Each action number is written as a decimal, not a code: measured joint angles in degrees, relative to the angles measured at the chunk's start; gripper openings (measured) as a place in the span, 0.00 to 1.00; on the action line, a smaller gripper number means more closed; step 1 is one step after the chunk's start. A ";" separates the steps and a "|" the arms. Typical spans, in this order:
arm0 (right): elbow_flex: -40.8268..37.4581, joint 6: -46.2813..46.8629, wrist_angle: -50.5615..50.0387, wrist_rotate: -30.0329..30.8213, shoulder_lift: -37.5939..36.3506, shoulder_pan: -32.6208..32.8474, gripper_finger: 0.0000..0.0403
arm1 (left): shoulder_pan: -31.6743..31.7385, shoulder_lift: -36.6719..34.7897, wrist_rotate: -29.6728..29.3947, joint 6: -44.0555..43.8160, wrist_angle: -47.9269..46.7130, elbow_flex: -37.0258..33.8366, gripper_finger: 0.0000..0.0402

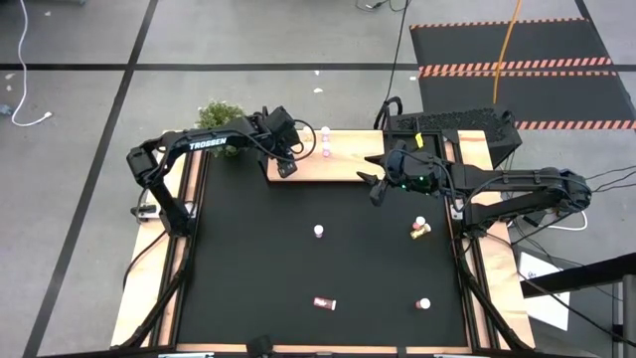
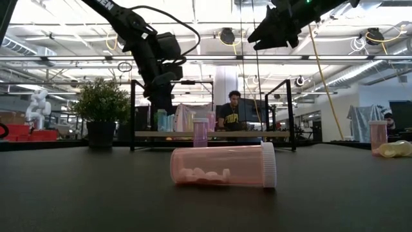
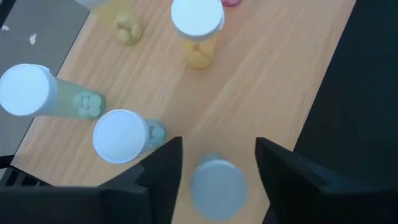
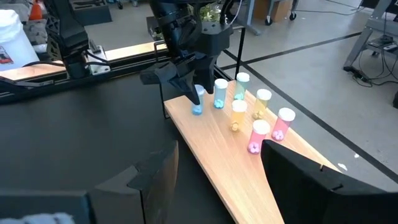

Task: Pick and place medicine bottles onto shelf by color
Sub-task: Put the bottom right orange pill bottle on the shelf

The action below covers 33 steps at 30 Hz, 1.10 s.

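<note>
The shelf (image 1: pixel 338 169) is a light wooden board at the table's far edge. Several medicine bottles stand on it: blue (image 4: pixel 219 93), green (image 4: pixel 241 86), yellow (image 4: pixel 238 115) and pink (image 4: pixel 256 137). My left gripper (image 3: pixel 217 168) points down over the shelf's left end, open. Its fingers stand on either side of an upright blue bottle (image 3: pixel 215 186), with a small gap on each side. My right gripper (image 1: pixel 376 186) hangs open above the table near the shelf's right part, with nothing between its fingers. A pink bottle (image 2: pixel 222 165) lies on its side on the table.
More bottles are on the black table: one standing (image 1: pixel 319 231) mid-table, a yellow one with a pink one (image 1: pixel 420 228) at the right, and one (image 1: pixel 423 304) near the front. A green plant (image 1: pixel 221 114) stands left of the shelf. A person sits beyond the table (image 2: pixel 235 113).
</note>
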 joint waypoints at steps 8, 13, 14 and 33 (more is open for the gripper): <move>-0.01 0.30 0.01 -1.52 0.00 0.06 0.56 | -0.29 -0.04 0.33 -0.39 -3.69 2.37 0.66; 0.01 0.57 0.04 -1.71 0.00 0.06 0.56 | -1.23 -0.57 -0.14 0.38 -9.08 8.75 0.70; 0.01 1.21 0.02 -1.97 0.00 0.06 0.56 | -1.49 -0.51 -0.22 0.75 -10.41 10.24 0.70; -0.02 20.87 -14.36 -10.17 -13.37 9.57 0.55 | -16.19 -0.44 -0.59 1.65 -13.18 32.03 0.64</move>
